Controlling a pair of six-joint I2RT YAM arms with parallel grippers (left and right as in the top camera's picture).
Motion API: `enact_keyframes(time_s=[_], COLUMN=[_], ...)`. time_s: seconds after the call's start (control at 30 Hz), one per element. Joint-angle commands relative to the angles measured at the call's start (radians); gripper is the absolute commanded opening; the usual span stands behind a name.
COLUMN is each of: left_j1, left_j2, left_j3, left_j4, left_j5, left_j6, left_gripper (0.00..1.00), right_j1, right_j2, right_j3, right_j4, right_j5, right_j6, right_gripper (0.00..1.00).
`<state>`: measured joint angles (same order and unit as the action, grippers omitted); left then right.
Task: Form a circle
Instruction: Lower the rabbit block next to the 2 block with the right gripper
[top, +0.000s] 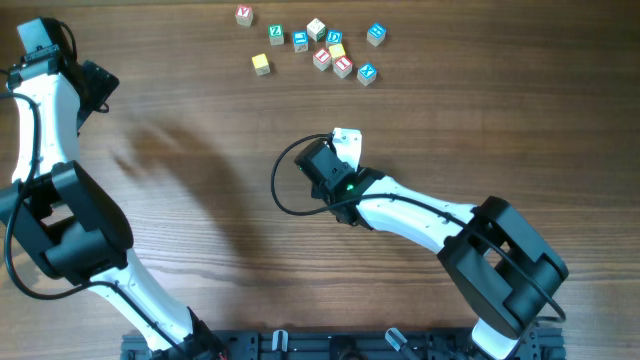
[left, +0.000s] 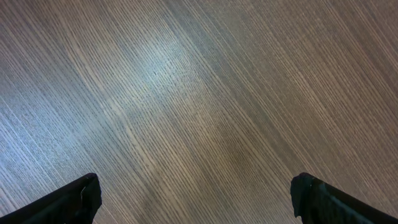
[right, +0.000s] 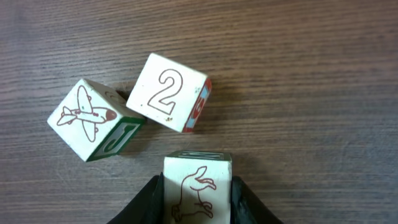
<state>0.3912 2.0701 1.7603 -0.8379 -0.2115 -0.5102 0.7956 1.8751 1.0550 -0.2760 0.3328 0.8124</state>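
My right gripper (top: 347, 143) sits mid-table, shut on a white cube (top: 348, 137). In the right wrist view this cube (right: 198, 171) bears a red animal drawing and is pinched between the black fingers (right: 152, 199) of the gripper (right: 198, 190). Just beyond it lie a "2" cube (right: 166, 92) and an airplane cube with a green "J" (right: 87, 118), touching at a corner. Several letter cubes form a loose, uneven cluster at the back (top: 322, 59), among them a red "I" (top: 343, 67) and a blue "X" (top: 367, 73); no clear circle shows. My left gripper (left: 198, 202) hangs open over bare wood.
A yellow cube (top: 261, 64) and a red-lettered cube (top: 243, 14) lie left of the cluster, and a blue one (top: 376, 34) to its right. The left arm (top: 45, 95) stands along the table's left edge. A black cable (top: 282, 190) loops beside the right wrist.
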Motion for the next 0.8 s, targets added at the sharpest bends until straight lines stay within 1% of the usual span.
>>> enact_keyframes(time_s=[0.0,0.17,0.2,0.33,0.43,0.53,0.77], left_j1=[0.004,0.004,0.004,0.004,0.004,0.004,0.004], left_j2=[-0.012,-0.012,-0.012,-0.012,-0.012,-0.012,-0.012], left_j3=[0.011,0.011,0.011,0.011,0.011,0.011,0.011], left_j4=[-0.001,-0.001,-0.001,-0.001,-0.001,-0.001,-0.001], left_j5=[-0.002,-0.002,-0.002,-0.002,-0.002,-0.002,-0.002], left_j6=[0.008,0.008,0.008,0.008,0.008,0.008,0.008], left_gripper=[1.00,1.00,1.00,1.00,1.00,1.00,1.00], right_j1=[-0.004,-0.004,-0.004,-0.004,-0.004,-0.004,-0.004], right_j2=[0.018,0.018,0.018,0.018,0.018,0.018,0.018], right_j3=[-0.002,-0.002,-0.002,-0.002,-0.002,-0.002,-0.002], right_j4=[-0.010,-0.012,-0.015,-0.018,-0.018,-0.017,-0.012], right_j5=[-0.020,-0.019,-0.019,-0.010,0.034,0.033,0.034], right_j6=[0.089,0.111,0.106,0.107,0.103,0.074,0.074], right_gripper=[0.31,0.32,0.34,0.35,0.34,0.34,0.35])
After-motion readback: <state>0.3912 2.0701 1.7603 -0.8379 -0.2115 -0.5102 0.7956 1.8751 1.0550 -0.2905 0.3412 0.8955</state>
